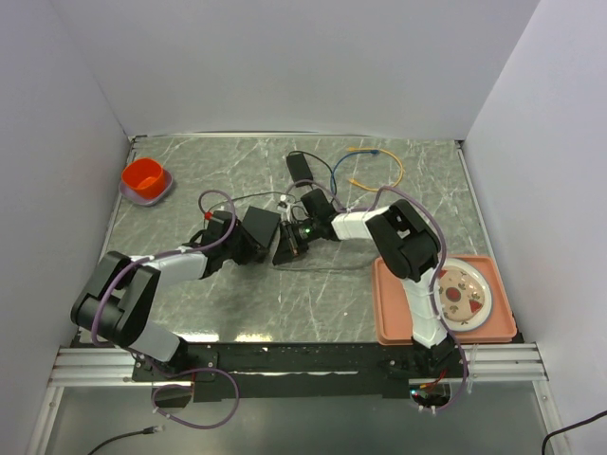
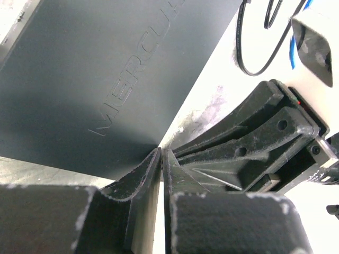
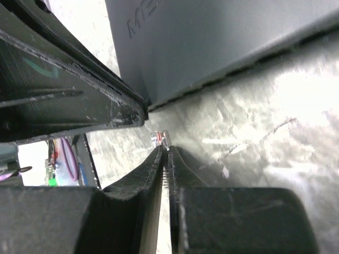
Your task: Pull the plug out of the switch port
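Two grippers meet at the middle of the overhead view, over the flat black switch box (image 2: 106, 63), which lies on the marble table (image 3: 254, 132). In the left wrist view, embossed lettering crosses the box's broad face at the upper left. The left gripper (image 2: 161, 156) has its fingers drawn to a thin slit with nothing visible between them. Its tips sit against the box's lower corner, which looks more like bracing than gripping. In the right wrist view, the right gripper (image 3: 164, 151) is just as narrow, and a small clear plug (image 3: 161, 139) with red and white wires inside shows right at its tips. It appears to be pinched there, low and centre in the frame, just beneath the box's long edge. The switch port itself is hidden, so whether the plug is seated cannot be told. The plug is probably light, hard and somewhat brittle, with a latch tab that could snap, so the sound hold is on its rigid body, not on the limp lead behind it. The box looks light and smooth enough to slide with any pull unless it is pinned down. A black adapter brick (image 1: 300, 167) lies apart, further up the table.
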Tool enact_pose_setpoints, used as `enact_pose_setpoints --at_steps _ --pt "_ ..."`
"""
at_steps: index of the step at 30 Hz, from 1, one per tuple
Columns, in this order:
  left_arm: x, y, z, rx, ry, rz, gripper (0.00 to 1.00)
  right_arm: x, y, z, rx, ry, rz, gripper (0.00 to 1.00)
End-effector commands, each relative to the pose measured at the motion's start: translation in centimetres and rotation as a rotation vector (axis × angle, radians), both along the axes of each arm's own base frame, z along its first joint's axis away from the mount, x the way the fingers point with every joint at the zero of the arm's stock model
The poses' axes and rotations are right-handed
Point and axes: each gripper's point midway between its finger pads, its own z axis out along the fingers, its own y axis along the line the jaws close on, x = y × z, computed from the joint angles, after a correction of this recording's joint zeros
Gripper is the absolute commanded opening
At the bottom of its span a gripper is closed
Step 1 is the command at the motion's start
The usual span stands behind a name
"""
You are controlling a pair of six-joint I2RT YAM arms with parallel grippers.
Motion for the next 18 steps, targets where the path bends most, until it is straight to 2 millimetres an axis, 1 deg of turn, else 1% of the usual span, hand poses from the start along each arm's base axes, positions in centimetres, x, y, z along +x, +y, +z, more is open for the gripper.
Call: enact_pose_setpoints --at_steps 1,3,4,5,6,7,8,9,10,11,12,13,14,15,16,17,18 --pt "-0.8 1.9 -1.8 0.075 0.05 0.038 0.15 -1.4 -2.9 -2.7 -0.156 0.023 -0.048 0.0" --pt "-0.6 1.5 -1.1 0.055 0.024 0.022 0.15 -0.9 -3.0 -1.4 -0.146 -0.007 -0.071 0.0" --pt "-0.5 1.4 -0.4 0.042 -0.001 0.016 0.16 -0.3 -2.8 0.7 -0.124 -0.05 -0.085 0.0" --pt "-0.6 1.0 0.2 0.023 -0.016 0.0 0.16 -0.1 -2.8 1.8 -0.123 -0.067 -0.097 0.0" --pt "-0.1 0.6 1.9 -0.011 -0.08 -0.006 0.17 0.8 -2.8 4.4 -0.107 -0.131 -0.128 0.0" --pt "-0.4 0.5 2.3 -0.024 -0.097 -0.017 0.18 1.3 -2.9 5.6 -0.106 -0.159 -0.15 0.0" --pt "-0.6 0.1 3.1 -0.05 -0.123 -0.041 0.19 1.5 -3.3 6.7 -0.124 -0.176 -0.173 0.0" --pt "-0.4 -0.3 4.8 -0.08 -0.189 -0.06 0.22 2.8 -3.4 9.3 -0.119 -0.25 -0.22 0.0" --pt "-0.6 -0.4 5.3 -0.094 -0.211 -0.072 0.24 3.5 -3.7 10.5 -0.131 -0.285 -0.251 0.0" --pt "-0.7 -0.6 5.9 -0.107 -0.231 -0.084 0.26 4.6 -3.8 12.5 -0.124 -0.327 -0.281 0.0" --pt "-1.0 -0.7 6.9 -0.12 -0.265 -0.091 0.27 5.3 -4.6 14.2 -0.132 -0.364 -0.327 0.0" --pt "-1.0 -0.7 7.6 -0.129 -0.295 -0.093 0.27 6.0 -5.1 15.3 -0.137 -0.384 -0.358 0.0" --pt "-1.1 -0.7 8.1 -0.131 -0.315 -0.098 0.28 7.5 -5.8 17.7 -0.121 -0.426 -0.407 0.0" --pt "-1.4 -0.6 9.0 -0.138 -0.346 -0.097 0.29 8.0 -6.6 18.9 -0.127 -0.441 -0.435 0.0" --pt "-1.5 -0.6 9.4 -0.143 -0.362 -0.099 0.3 9.3 -7.6 19.9 -0.144 -0.465 -0.488 0.0" --pt "-1.6 -0.5 9.8 -0.144 -0.376 -0.098 0.31 11.0 -8.9 22.1 -0.132 -0.498 -0.54 0.0" --pt "-1.7 -0.3 10.6 -0.148 -0.399 -0.09 0.31 11.7 -9.6 22.9 -0.137 -0.504 -0.564 0.0"
